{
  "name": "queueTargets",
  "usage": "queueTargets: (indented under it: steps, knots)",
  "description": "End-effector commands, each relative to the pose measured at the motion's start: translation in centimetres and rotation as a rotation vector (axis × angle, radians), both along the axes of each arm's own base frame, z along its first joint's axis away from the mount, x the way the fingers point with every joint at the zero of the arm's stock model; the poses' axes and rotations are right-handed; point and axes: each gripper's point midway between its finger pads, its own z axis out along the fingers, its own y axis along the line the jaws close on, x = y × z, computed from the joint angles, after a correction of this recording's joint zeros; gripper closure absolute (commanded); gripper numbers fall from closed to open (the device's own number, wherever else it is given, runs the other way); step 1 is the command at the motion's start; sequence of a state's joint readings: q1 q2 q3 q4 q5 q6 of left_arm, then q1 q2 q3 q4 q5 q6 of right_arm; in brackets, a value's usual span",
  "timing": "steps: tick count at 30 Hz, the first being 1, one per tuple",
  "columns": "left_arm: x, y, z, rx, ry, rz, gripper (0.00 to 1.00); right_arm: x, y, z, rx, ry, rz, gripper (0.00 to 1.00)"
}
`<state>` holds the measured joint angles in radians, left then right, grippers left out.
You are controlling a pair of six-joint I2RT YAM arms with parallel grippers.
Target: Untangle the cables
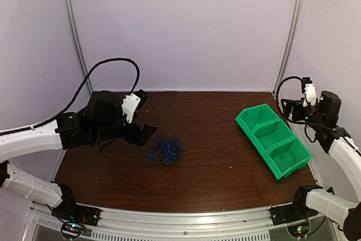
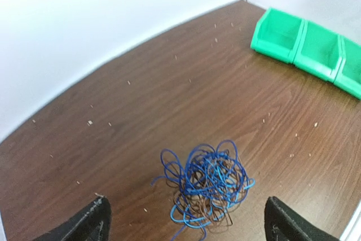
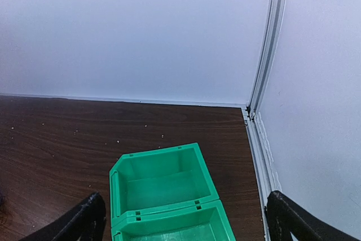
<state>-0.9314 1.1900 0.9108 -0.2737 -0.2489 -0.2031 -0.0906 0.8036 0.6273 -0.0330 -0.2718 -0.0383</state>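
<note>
- Left of centre on the dark wooden bench point(image 1: 225, 173): the cables point(image 1: 164, 150), bright blue mixed with thin dark strands, heaped in one tangled clump and lying flat on the wood.
- Roughly round as a heap, only a little wider across than deep when seen from overhead; no clear long axis, and no single direction of pointing.
- Loose blue loops bulging out around the rim of the heap, with a few strand ends trailing toward the near edge on the left arm's side.
- Just left of the heap and hovering above the wood: left fingers point(image 1: 145, 134), spread wide, gripping nothing, aimed at the cables.
- From the left wrist: one dark fingertip low at each side, with the clump lying between and beyond them, touched by neither.
- Far over on the right, held high beside the white wall point(image 1: 186, 32): right fingers point(image 1: 286, 108), likewise spread wide and gripping nothing, turned toward the green bins point(image 1: 273, 139).
- Three open-topped green bins joined in a row on the right side of the bench, well apart from the cables, set on a diagonal from far-centre to the near right edge.
</note>
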Motion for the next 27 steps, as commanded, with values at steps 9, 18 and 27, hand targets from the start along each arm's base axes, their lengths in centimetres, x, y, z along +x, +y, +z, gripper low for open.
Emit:
queueTargets:
  steps: [9,18,27]
  knots:
    - [10.7,4.9,7.0,-0.166,-0.241,0.317,0.05,0.1,3.9,-4.3,-0.276,0.169,0.348,0.0]
    - [11.9,7.8,3.8,-0.279,-0.127,0.367,0.14,0.0,4.7,-10.9,-0.374,0.483,0.443,0.14]
    - [10.9,9.1,5.5,-0.266,-0.192,0.374,0.13,-0.8,6.9,-15.5,-0.37,0.693,0.515,0.39]
